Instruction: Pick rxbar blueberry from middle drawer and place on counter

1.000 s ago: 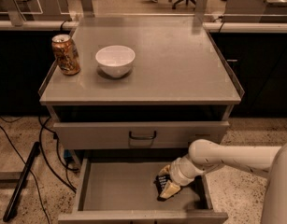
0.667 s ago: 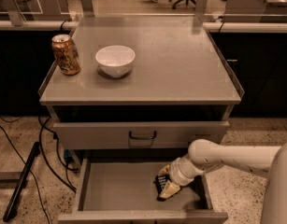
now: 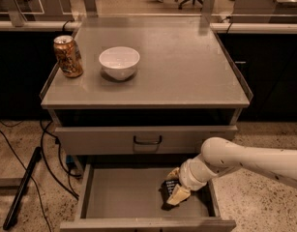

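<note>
Gripper (image 3: pixel 175 186) sits low in the lower middle of the frame, down inside the open middle drawer (image 3: pixel 124 197), right at the rxbar blueberry (image 3: pixel 167 189); it has closed on the bar

The bar shows as a small dark wrapper held just above the drawer floor, towards the right side, partly hidden by the gripper. Judging by its look, it should be light and flat, with a slick foil wrapper over a fairly firm but bendable bar, so a hold across the short width near the middle seems safest; a pinch at one end could let it swing or slip. Pale marks show on the wrapper, but no word can be read

Around it the drawer floor is bare grey metal with low walls. The white arm (image 3: pixel 245 158) reaches in from the right edge. Just above, a closed drawer front (image 3: pixel 109 140) carries a black bow handle. Higher up lies the counter (image 3: pixel 186 66), with a white bowl (image 3: pixel 119 63) and a gold-brown can (image 3: pixel 68 56) at its left; the can's label is patterned but not legible
</note>
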Available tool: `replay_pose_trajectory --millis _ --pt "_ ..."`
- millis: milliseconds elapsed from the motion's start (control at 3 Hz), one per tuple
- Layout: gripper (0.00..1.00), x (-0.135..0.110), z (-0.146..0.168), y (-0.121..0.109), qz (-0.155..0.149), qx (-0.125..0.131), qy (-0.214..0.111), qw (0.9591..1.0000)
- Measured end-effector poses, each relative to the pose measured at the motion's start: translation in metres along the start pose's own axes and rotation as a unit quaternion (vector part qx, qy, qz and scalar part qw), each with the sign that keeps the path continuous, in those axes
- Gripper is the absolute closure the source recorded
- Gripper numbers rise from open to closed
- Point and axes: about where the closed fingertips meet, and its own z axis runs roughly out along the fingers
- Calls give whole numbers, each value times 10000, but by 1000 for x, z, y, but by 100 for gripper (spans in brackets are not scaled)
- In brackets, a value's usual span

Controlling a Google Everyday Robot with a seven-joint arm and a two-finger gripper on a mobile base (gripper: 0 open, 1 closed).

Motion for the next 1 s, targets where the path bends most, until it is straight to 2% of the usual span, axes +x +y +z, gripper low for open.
replay_pose_trajectory --millis 333,667,1000 --pt "100 -26 -54 4 7 222 121 9997" --pt "100 -80 -155 -1 -52 647 313 9974" --pt "100 -147 -266 -12 -316 1069 399 9930"
